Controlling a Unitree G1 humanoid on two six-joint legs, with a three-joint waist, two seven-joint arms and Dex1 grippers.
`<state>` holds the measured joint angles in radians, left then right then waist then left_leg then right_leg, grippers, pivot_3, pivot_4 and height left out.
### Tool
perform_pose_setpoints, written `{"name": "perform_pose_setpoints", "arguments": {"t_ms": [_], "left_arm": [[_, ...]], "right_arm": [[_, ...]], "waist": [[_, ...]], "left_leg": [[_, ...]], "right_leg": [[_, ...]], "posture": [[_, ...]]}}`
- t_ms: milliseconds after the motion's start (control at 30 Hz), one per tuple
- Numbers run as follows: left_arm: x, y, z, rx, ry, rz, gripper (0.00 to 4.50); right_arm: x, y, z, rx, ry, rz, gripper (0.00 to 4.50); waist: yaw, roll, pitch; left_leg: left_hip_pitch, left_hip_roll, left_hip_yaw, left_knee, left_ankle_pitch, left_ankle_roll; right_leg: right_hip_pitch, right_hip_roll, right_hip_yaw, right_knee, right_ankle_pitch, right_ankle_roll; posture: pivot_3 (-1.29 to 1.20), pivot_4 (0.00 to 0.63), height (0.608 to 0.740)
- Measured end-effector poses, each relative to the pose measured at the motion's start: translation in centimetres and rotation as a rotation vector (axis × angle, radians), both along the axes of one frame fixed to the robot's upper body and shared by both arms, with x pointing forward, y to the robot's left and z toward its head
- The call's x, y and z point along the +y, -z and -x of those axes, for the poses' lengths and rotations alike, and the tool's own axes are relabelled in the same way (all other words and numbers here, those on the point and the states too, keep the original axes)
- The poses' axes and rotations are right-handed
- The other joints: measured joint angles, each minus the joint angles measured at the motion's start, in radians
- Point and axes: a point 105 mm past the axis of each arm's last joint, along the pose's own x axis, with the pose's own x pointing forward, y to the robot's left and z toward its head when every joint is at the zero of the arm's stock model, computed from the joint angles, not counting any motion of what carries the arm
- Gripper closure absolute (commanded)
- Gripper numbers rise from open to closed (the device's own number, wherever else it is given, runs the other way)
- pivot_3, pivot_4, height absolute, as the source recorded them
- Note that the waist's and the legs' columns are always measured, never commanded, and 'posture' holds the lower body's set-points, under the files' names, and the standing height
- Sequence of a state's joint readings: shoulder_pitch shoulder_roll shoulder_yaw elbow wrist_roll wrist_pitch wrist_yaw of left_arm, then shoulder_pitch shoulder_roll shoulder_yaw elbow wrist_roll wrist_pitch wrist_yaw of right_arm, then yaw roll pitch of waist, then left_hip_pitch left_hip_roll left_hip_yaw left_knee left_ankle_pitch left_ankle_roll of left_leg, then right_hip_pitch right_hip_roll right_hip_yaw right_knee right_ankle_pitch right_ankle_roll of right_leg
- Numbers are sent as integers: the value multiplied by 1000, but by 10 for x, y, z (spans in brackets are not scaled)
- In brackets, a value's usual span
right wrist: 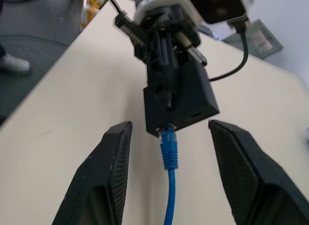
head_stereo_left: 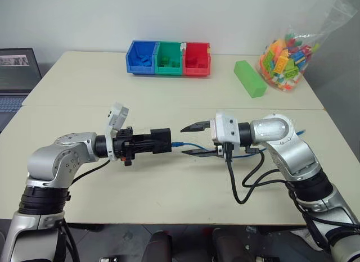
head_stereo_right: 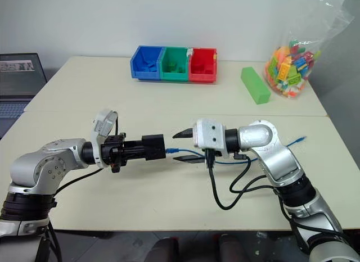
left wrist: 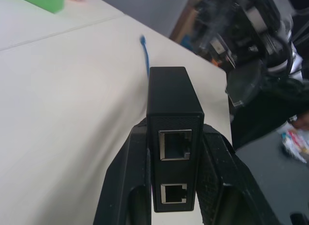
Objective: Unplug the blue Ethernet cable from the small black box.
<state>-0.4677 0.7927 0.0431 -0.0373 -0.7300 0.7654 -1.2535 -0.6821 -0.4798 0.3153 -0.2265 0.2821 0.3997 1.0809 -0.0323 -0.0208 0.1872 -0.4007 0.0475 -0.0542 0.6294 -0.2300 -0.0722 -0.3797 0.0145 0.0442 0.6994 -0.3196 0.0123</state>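
over the middle of the table, our two grippers face each other.
our left gripper clamps the small black box; our right gripper stands parted around the blue ethernet cable, whose plug sits at the box's port; bins lie beyond.
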Motion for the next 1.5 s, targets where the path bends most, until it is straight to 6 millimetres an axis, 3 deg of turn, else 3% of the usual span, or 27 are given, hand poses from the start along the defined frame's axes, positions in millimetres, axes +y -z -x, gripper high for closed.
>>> {"name": "perform_pose_setpoints", "arguments": {"t_ms": [267, 467, 1200, 1300, 1500], "left_arm": [[-9, -10, 2, -66, 65, 12, 3711], [-12, -12, 4, -82, 83, 16, 3711], [-15, -13, 5, -77, 94, 26, 3711], [-15, -13, 5, -77, 94, 26, 3711], [-15, -13, 5, -77, 95, 26, 3711]], "right_arm": [[2, 23, -2, 400, 95, -58, 1840], [-1, 25, 0, 551, 112, -94, 1840], [6, 18, -2, 652, 115, -194, 1840], [4, 18, -2, 652, 117, -191, 2308], [1, 19, -1, 653, 111, -181, 3690]], "waist": [[0, 0, 0], [-1, 0, 0], [-2, 0, 0], [-2, 0, 0], [-2, 0, 0]], "left_leg": [[-1, 0, 0, 0, 0, 0], [-1, 0, 0, 0, 0, 0], [-1, 0, 1, 0, 0, 0], [-1, 0, 1, 0, 0, 0], [-1, 0, 1, 0, 0, 0]], "right_leg": [[-1, 0, 0, 0, 0, 0], [-1, 0, 0, -1, 0, 0], [-1, 1, 0, -1, -1, 1], [-1, 1, 0, -1, 0, 1], [-1, 1, 0, -1, -1, 1]], "posture": [[0, 150, 740], [0, 150, 740], [0, 150, 740], [0, 150, 740], [0, 150, 740]]}}
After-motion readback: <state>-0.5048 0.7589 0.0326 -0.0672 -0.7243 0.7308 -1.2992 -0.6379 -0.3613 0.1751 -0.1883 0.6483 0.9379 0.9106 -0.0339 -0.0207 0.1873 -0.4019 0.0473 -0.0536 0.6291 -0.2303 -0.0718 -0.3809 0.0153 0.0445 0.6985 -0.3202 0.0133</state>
